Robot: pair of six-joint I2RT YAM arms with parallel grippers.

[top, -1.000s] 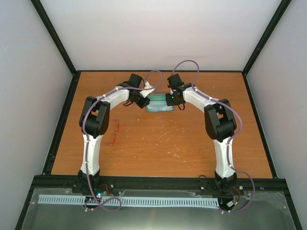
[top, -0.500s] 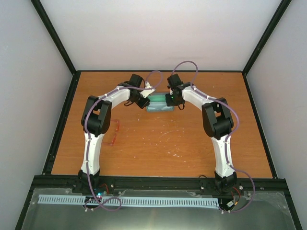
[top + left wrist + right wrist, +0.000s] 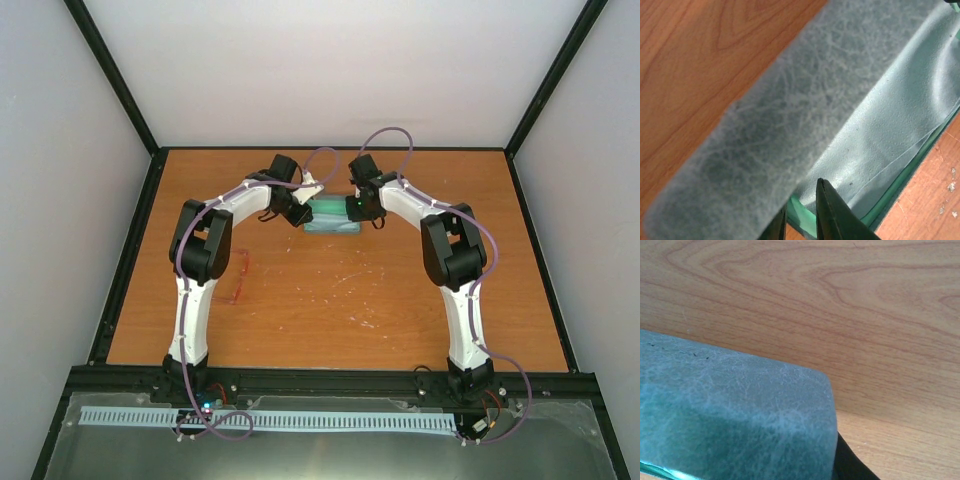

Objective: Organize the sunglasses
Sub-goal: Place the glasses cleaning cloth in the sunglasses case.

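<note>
One grey-blue oblong case (image 3: 333,218) sits at twelve o'clock on the desk (image 3: 350,300). Left gripper (image 3: 800,210) jaws open beside its green edge; right gripper (image 3: 368,208) jaws, cannot tell. Thin red-pink translucent sunglasses (image 3: 240,275) lie at nine o'clock.

Sunglasses (image 3: 243,275): 1 pair, thin red-pink translucent frame, lay flat on the table (image 3: 330,300). Partly hidden behind the left arm (image 3: 200,245), so it was not clear whether the arms were folded. Position: well apart from the left gripper's fingers (image 3: 832,217), nearer the front edge and to their left. Farther still from the right gripper's fingers (image 3: 847,465).
</note>
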